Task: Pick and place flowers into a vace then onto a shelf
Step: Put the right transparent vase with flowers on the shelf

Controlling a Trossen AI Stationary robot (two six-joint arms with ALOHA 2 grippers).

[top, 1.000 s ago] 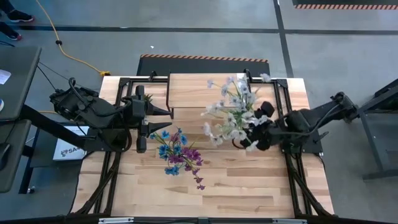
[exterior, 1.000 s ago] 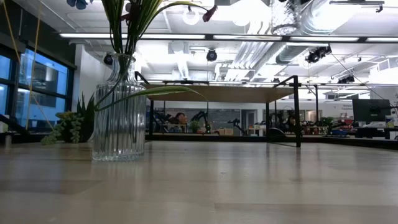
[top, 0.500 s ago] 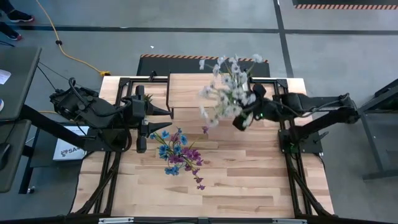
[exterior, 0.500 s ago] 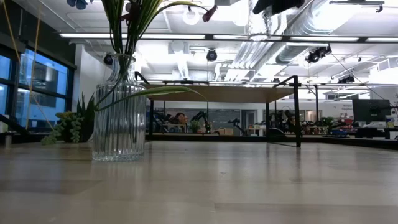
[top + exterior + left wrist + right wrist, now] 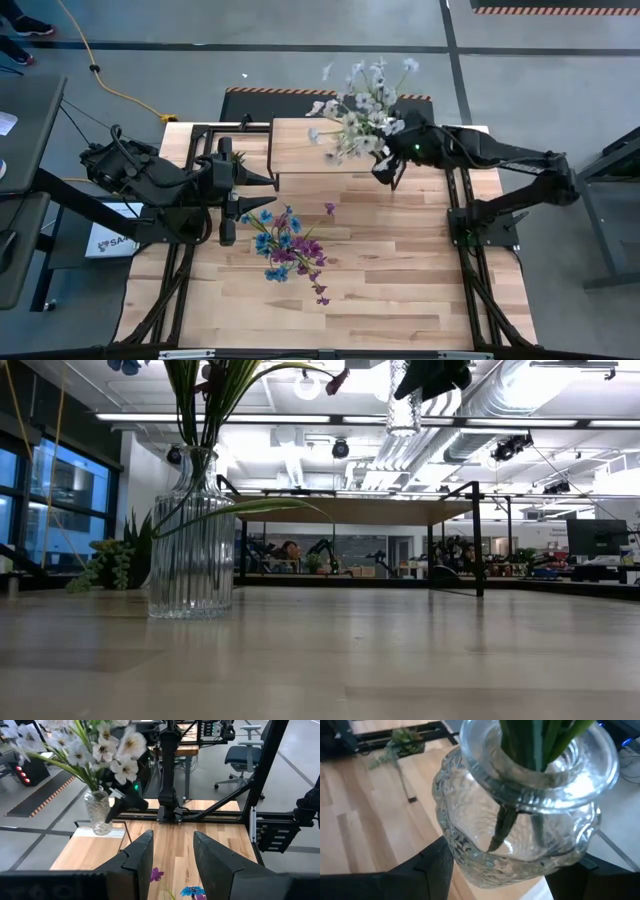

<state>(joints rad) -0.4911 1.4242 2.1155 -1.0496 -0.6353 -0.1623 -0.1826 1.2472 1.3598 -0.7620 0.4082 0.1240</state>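
Held vase (image 5: 520, 825): clear glass, glossy, embossed and bumpy on the body, smooth rolled rim.
Ribbed vase (image 5: 191, 540): clear glass with vertical fluting, shiny.
White flowers (image 5: 358, 105): looked like fabric petals, matt; stems (image 5: 530, 740) smooth green plastic.
Blue and purple flowers (image 5: 288, 248): matt, cloth-like blossoms.
Tabletop (image 5: 380, 270): pale wood planks, smooth, low sheen.
Shelf (image 5: 300, 145): light wood top, matt; thin black metal legs.
Right gripper (image 5: 495, 870): dark matt plastic fingers.
Left gripper (image 5: 172, 857): same dark, matt finish.
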